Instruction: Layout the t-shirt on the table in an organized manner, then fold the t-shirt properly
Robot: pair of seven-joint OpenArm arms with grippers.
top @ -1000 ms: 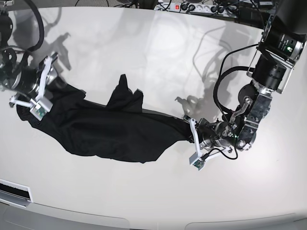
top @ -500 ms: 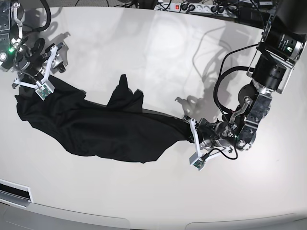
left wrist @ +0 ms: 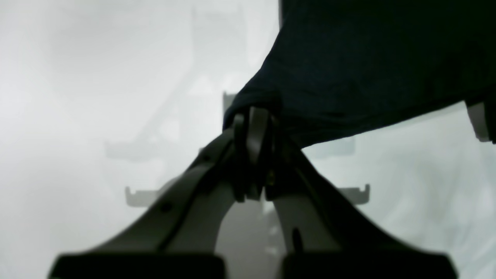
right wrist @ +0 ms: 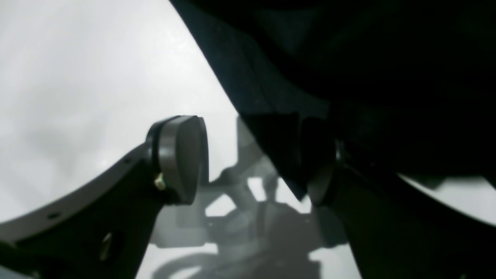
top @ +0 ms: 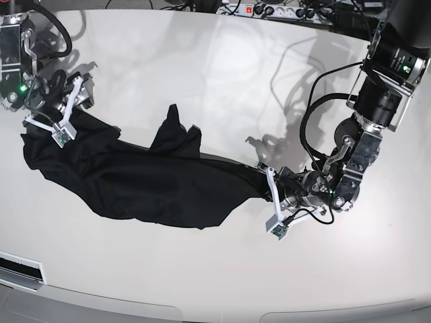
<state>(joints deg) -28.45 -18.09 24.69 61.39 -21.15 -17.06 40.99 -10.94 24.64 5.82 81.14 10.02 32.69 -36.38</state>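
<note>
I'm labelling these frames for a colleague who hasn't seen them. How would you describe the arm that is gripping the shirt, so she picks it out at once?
Start at the white table and the black t-shirt stretched across it. Follow the cloth to its narrow end on the base view's right, where the left gripper is pinched shut on the fabric. The right gripper, over the shirt's other end, stands open and holds nothing.

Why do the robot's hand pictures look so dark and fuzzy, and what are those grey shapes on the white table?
Left wrist view: the left gripper is a blurry silhouette pinching the t-shirt. Right wrist view: the right gripper is soft-edged too, its grey shadow lying on the glossy table. Base view: sharper, with arm shadows and curved table edges.
</note>
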